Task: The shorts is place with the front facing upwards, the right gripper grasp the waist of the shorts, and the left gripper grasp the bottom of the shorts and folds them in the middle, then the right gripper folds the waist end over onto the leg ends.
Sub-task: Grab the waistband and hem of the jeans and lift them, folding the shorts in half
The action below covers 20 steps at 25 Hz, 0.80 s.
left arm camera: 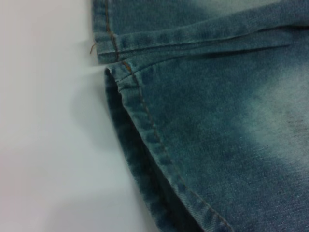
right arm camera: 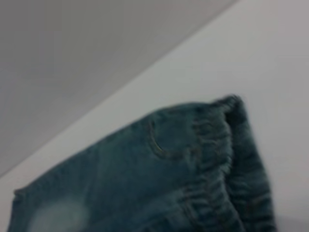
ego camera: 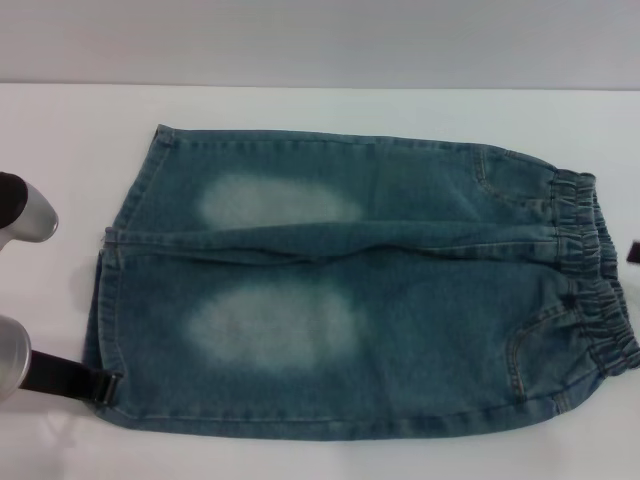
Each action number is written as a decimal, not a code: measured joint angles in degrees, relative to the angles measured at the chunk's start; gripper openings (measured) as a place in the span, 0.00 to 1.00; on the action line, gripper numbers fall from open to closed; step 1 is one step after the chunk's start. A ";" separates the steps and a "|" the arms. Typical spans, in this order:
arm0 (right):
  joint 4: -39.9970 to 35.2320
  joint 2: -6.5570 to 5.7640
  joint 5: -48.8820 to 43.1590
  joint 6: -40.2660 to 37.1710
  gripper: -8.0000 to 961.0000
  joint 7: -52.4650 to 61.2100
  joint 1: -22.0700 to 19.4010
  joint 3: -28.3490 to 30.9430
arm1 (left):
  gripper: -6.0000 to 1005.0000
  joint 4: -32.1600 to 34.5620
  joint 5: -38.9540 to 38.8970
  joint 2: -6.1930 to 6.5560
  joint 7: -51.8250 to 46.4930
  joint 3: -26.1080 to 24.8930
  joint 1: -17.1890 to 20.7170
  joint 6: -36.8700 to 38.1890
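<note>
2 hems of the shorts [ego camera: 340, 290] lie flat; left gripper [ego camera: 100, 385] touches the near hem corner, grip unclear; right gripper [ego camera: 634, 253] beside the waist [ego camera: 590, 270], unclear; grasping comes next.

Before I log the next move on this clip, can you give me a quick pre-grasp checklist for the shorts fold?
1. The shorts lie flat, front up, unfolded: ok.
2. The waist is on the robot's right, bunched but reachable: ok.
3. The leg ends are on the left, flat on the table: ok.
4. The left gripper is at the near leg hem's corner: ok; its grip: cannot tell.
5. The right gripper shows only as a dark sliver beside the waist, not on it: not ok.
</note>
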 joint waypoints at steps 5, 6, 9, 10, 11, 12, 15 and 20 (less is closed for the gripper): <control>0.22 0.37 -2.10 0.97 0.83 1.22 -2.21 0.13 | 0.05 -0.06 -0.01 -0.06 0.01 0.00 0.12 0.05; 0.20 0.41 -2.17 0.99 0.83 1.23 -2.56 0.06 | 0.04 0.02 -0.01 -0.06 0.01 0.00 0.08 0.13; 0.00 0.48 -2.30 1.07 0.83 1.13 -2.91 0.02 | 0.04 0.38 -0.01 -0.08 0.01 0.00 -0.40 0.27; -0.01 0.49 -2.30 1.09 0.84 1.05 -2.95 -0.01 | 0.04 0.47 -0.03 -0.08 0.01 0.04 -0.65 0.28; -0.02 0.51 -2.29 1.16 0.84 0.97 -2.98 -0.14 | 0.04 0.51 -0.03 -0.09 0.01 0.10 -0.81 0.29; -0.03 0.53 -2.27 1.19 0.84 0.92 -3.00 -0.34 | 0.04 0.52 -0.03 -0.08 0.01 0.18 -0.94 0.29; -0.08 0.58 -2.12 1.34 0.84 0.83 -3.07 -1.56 | 0.04 0.53 0.02 -0.03 0.03 0.29 -1.15 0.31; -0.39 0.67 -1.82 1.11 0.84 0.81 -3.06 -3.06 | 0.04 0.80 0.15 -0.01 0.27 0.38 -1.25 0.36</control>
